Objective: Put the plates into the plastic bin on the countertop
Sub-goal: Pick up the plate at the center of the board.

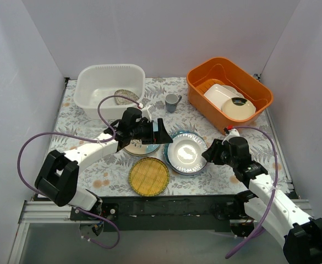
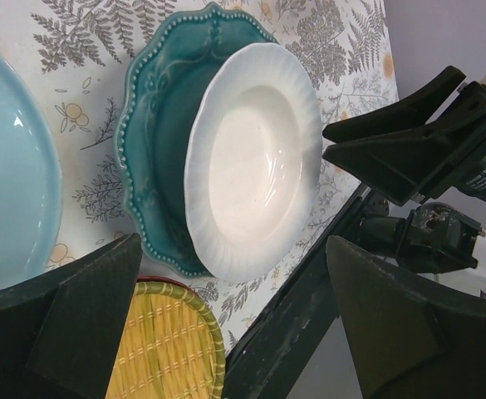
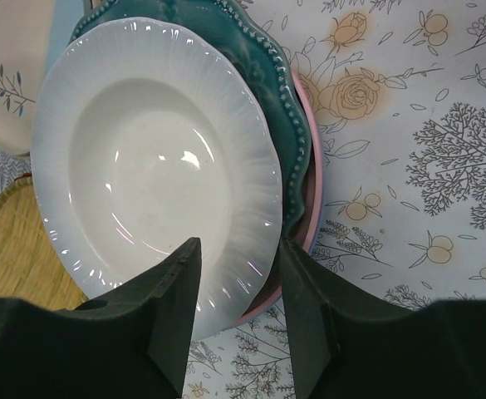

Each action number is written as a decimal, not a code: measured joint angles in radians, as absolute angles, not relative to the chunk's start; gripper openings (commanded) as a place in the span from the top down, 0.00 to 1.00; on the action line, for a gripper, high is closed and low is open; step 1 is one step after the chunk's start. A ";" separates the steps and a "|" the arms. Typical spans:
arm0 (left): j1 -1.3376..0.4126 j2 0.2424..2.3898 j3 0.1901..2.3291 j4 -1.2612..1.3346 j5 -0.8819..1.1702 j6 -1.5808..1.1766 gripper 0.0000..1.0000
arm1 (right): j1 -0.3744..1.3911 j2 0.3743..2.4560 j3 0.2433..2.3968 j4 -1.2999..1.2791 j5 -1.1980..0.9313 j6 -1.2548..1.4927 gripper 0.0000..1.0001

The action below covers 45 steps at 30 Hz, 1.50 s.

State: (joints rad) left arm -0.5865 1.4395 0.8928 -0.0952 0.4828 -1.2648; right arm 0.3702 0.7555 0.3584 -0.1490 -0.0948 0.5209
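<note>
R gripper [image 3: 236,287] sits low at the near rim of the white plate [image 3: 155,179], fingers astride that rim, gap abt half; can't tell if it bites yet. Rim grab prob. bc the plate is too wide to span. White plate tops the teal plate [image 3: 280,100] and pink plate [image 3: 312,195] mid-counter [image 3: 409,100], so it should go first. L gripper [image 1: 155,131] hangs wide, empty, betw. stack and bin [image 1: 86,93], prob. moving in to grab the white plate's left rim. Bin is far left w/ a binned plate [image 1: 126,96] inside, room to spare. Route there crosses L arm and passes near the cup [image 1: 173,102]; lift high.
</note>
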 measured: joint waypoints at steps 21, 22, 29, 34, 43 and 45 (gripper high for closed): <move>-0.677 1.583 0.879 -0.005 0.511 -1.300 0.11 | 0.360 0.802 0.331 -0.084 -0.154 0.521 0.58; -0.678 1.583 0.876 -0.001 0.514 -1.303 0.11 | 0.359 0.802 0.329 -0.082 -0.157 0.521 0.58; -0.694 1.633 0.875 0.062 0.536 -1.325 0.15 | 0.359 0.819 0.329 -0.063 -0.178 0.521 0.60; -0.700 1.671 0.873 0.096 0.544 -1.335 0.25 | 0.358 0.822 0.329 -0.053 -0.189 0.521 0.61; -0.696 1.697 0.864 0.100 0.534 -1.335 0.89 | 0.351 0.832 0.329 -0.054 -0.191 0.519 0.62; -0.693 1.697 0.857 0.087 0.527 -1.334 1.00 | 0.346 0.833 0.328 -0.054 -0.185 0.520 0.62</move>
